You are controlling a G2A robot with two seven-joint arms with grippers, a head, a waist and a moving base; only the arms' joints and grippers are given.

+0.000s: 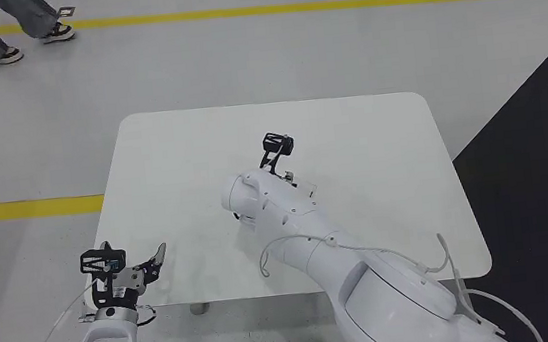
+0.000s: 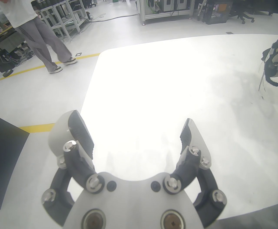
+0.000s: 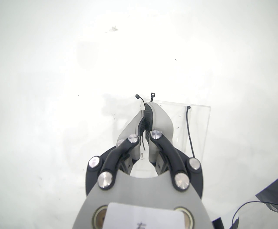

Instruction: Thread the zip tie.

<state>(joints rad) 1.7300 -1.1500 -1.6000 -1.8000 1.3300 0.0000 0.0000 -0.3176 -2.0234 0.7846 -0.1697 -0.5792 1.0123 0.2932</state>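
Note:
My right gripper is shut on a thin black zip tie, whose strap runs between the pads. Two small black heads stick out past the fingertips; I cannot tell if both are clamped. Another black zip tie lies on a clear plastic sheet just beside the gripper. From above, the right gripper is held well above the middle of the white table. My left gripper is open with nothing in it, over the table's near left corner. The left wrist view shows the right gripper far off, a strap hanging from it.
The white table top is bare between the two grippers. A dark panel stands past the table's right side. A person walks on the floor beyond the far left of the table.

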